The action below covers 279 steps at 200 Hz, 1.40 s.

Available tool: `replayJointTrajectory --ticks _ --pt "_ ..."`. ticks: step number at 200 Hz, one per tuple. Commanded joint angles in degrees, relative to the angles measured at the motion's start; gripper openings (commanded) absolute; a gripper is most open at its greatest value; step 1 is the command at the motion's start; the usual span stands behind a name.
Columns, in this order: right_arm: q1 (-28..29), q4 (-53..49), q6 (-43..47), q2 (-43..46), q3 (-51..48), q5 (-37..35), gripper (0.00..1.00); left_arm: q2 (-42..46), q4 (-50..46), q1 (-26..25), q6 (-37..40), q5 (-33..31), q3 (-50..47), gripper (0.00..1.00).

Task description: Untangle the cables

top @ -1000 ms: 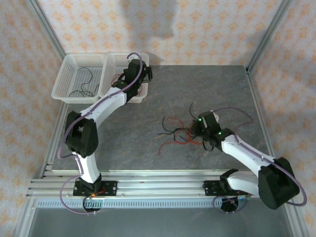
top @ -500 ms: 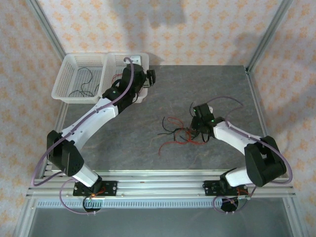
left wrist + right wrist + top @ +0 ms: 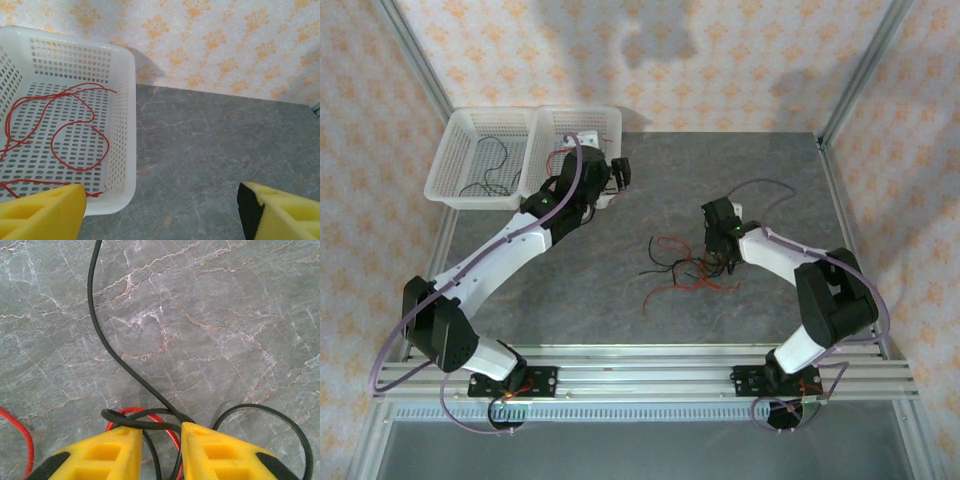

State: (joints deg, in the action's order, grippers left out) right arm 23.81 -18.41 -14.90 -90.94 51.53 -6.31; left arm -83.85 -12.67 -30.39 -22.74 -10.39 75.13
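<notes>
My right pincer (image 3: 161,432), jaws narrow, straddles black wires (image 3: 112,352) of the tangled cables (image 3: 682,270); next, close on one and draw it clear.

A left basket (image 3: 448,150) and a right basket (image 3: 590,112) are set side by side at the far left corner of the table (image 3: 720,170), with wires (image 3: 80,169) lying in each. The left gripper (image 3: 618,172) is held just beside the right basket's right wall. The cables (image 3: 682,270) are spread mid-table, the right gripper (image 3: 724,258) is placed at their right edge, and strands lie between its open fingers (image 3: 120,450).
</notes>
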Motion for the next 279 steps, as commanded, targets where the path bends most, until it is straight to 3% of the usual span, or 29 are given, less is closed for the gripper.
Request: replayJointTrajectory --ticks 1,89,108,138,177,219,279 --pt "-0.45 0.11 1.79 -0.95 1.72 -3.18 0.25 2.11 -0.56 -0.26 -1.16 0.03 -0.91 0.81" --pt "-0.92 2.52 4.04 -4.13 2.16 -5.31 0.26 4.37 -0.79 -0.28 -2.3 0.29 -3.06 0.8" --pt "-0.91 3.36 4.56 -5.03 2.52 -5.31 0.19 4.94 -0.97 -0.33 -2.48 0.2 -3.62 0.8" --pt "-0.92 5.08 5.57 -5.07 2.71 -5.29 0.0 6.19 -1.19 -0.38 -2.88 0.07 -4.8 0.8" --pt "-0.94 4.77 6.14 3.64 2.09 -3.83 0.0 8.85 -0.77 -1.28 -3.62 2.1 -7.65 0.8" --pt "-0.96 1.06 7.24 17.3 4.02 5.07 0.0 10.82 3.85 -5.43 -2.7 6.43 -13.27 0.8" --pt "-0.91 -2.94 5.61 25.66 12.41 19.5 0.0 7.58 10.83 -16.06 3.25 7.62 -13.94 0.78"
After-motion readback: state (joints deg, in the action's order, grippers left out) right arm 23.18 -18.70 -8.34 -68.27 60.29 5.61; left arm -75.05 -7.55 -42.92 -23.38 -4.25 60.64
